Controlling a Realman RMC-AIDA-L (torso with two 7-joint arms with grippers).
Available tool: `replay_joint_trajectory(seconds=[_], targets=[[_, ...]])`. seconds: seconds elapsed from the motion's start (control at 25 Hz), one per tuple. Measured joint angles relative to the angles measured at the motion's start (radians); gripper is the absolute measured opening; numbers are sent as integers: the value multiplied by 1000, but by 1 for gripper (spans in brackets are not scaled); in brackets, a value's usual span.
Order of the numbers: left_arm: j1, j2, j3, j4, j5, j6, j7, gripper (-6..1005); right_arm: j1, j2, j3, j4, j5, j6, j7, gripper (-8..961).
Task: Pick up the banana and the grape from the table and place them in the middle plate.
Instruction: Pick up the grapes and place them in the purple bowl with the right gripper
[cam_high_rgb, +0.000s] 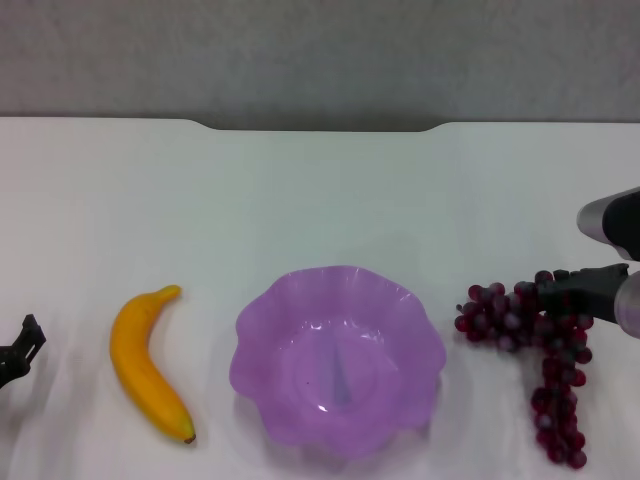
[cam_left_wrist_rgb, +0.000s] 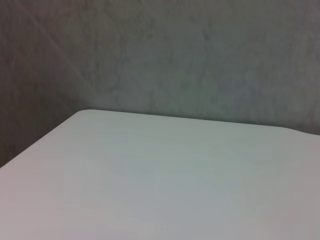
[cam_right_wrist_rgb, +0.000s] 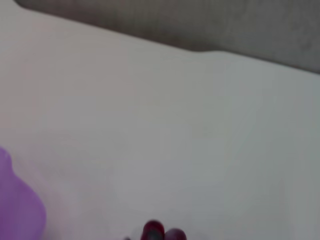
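Note:
The banana (cam_high_rgb: 147, 363) lies on the white table (cam_high_rgb: 320, 190), left of the middle plate (cam_high_rgb: 337, 356), which is purple with a wavy rim and has nothing in it. The grape bunch (cam_high_rgb: 545, 350) lies on the table right of the plate. My right gripper (cam_high_rgb: 556, 292) comes in from the right edge and sits low over the upper part of the bunch. In the right wrist view a few grapes (cam_right_wrist_rgb: 155, 231) show at the edge, with the plate's rim (cam_right_wrist_rgb: 17, 205) to one side. My left gripper (cam_high_rgb: 20, 350) is at the far left edge, left of the banana.
The table's far edge has a notch (cam_high_rgb: 320, 127) with a grey wall behind it. The left wrist view shows only a bare table corner (cam_left_wrist_rgb: 160, 175) and that wall.

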Motion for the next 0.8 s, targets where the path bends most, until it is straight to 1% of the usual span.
replay_joint_trajectory(seconds=[0.2, 0.52, 0.64, 0.72, 0.76, 0.8], targets=[[0, 0, 0, 0, 0, 0, 0, 878, -4, -1, -5, -2, 0, -11, 0, 160], [0, 0, 0, 0, 0, -1, 0, 878, -6, -2, -20, 2, 0, -45, -1, 146], [0, 0, 0, 0, 0, -1, 0, 878, -18, -2, -50, 2, 0, -116, -18, 144], [0, 0, 0, 0, 0, -1, 0, 878, -36, -2, -83, 1, 0, -190, -41, 142], [0, 0, 0, 0, 0, -1, 0, 878, -54, -1, -113, 7, 0, -248, -52, 141], [1, 0, 0, 0, 0, -1, 0, 878, -54, -1, -113, 7, 0, -248, -52, 141]])
